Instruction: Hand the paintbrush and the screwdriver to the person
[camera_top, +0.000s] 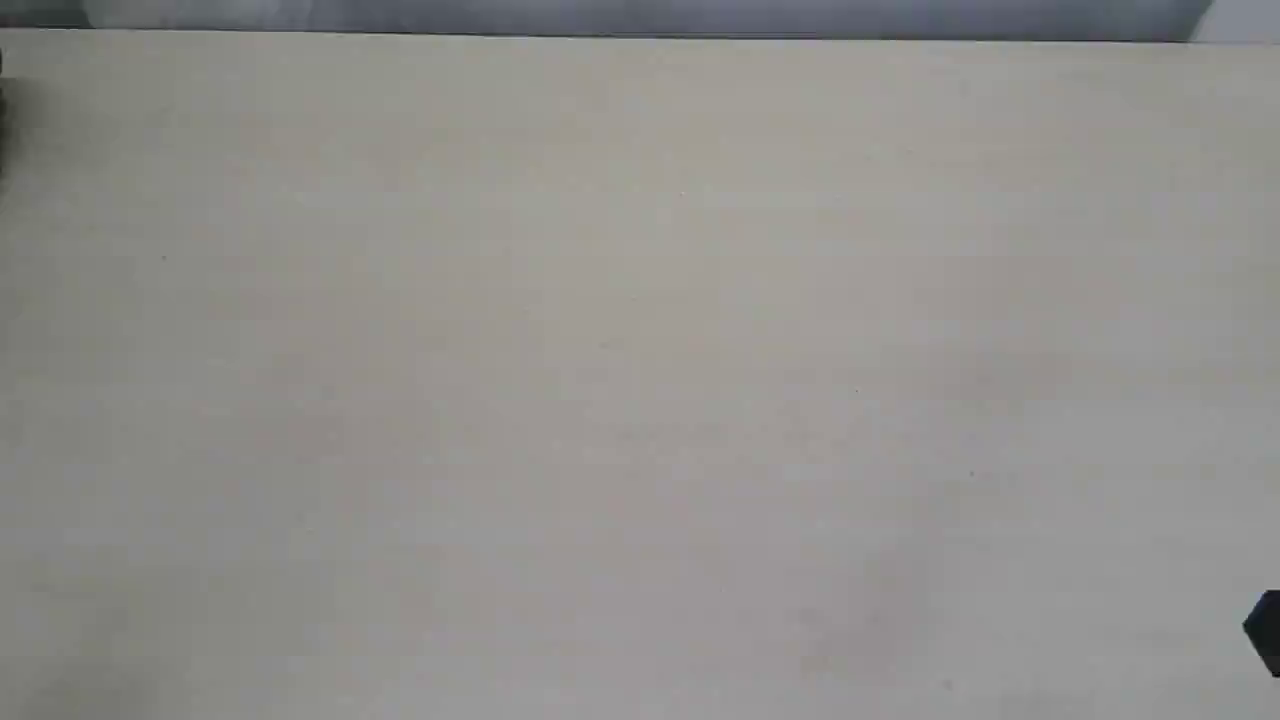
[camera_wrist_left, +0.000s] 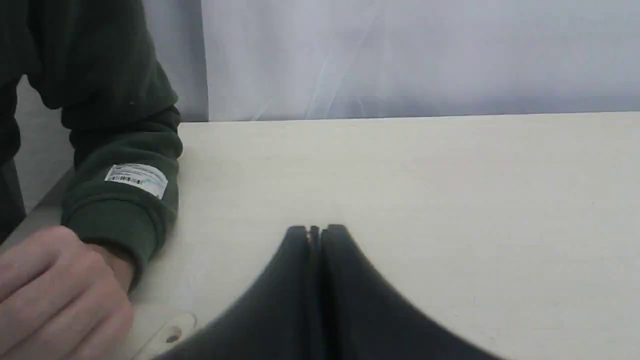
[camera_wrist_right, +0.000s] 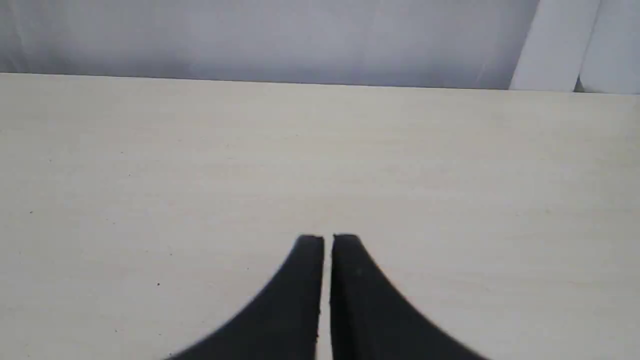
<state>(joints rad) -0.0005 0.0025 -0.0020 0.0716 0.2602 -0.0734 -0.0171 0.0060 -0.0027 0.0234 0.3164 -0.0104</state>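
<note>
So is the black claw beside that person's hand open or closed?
Closed. In the left wrist view the left gripper has its jaws pressed together, with no gap and nothing held between them.

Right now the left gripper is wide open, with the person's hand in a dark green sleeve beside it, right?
No: the left wrist view shows the left gripper shut, with nothing held. The person's hand in a dark green sleeve is beside it.

The table (camera_top: 640, 400) looks like pale wood, smooth and matt. The sleeve (camera_wrist_left: 125, 150) is soft dark green cloth. The left gripper (camera_wrist_left: 316, 229) and right gripper (camera_wrist_right: 327, 238) look like matt black plastic.
</note>
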